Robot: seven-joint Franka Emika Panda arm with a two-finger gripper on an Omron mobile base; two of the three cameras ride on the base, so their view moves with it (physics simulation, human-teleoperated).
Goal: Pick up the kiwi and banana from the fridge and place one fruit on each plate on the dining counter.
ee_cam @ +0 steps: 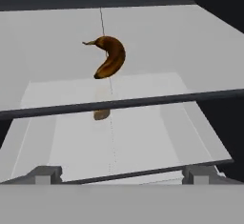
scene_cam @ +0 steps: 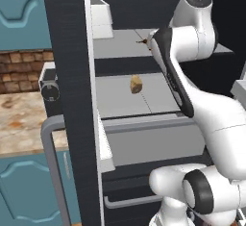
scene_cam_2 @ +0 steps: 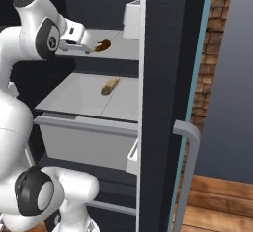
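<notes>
My claw (scene_cam_2: 89,46) is at the front edge of the upper light grey shelf (scene_cam: 120,44) of the tall charcoal-black fridge (scene_cam: 67,76), jaws spread wide, nothing between them. Just beyond it on that shelf lies the small curved dark brown banana with orange-yellow patches (ee_cam: 110,56), flat on the shelf, apart from my fingertips (ee_cam: 45,174). One shelf below the banana sits a tan lumpy potato-like item (scene_cam: 136,84), alone near the middle. Left of the fridge's open door runs a beige-and-brown marbled bench (scene_cam: 21,119).
</notes>
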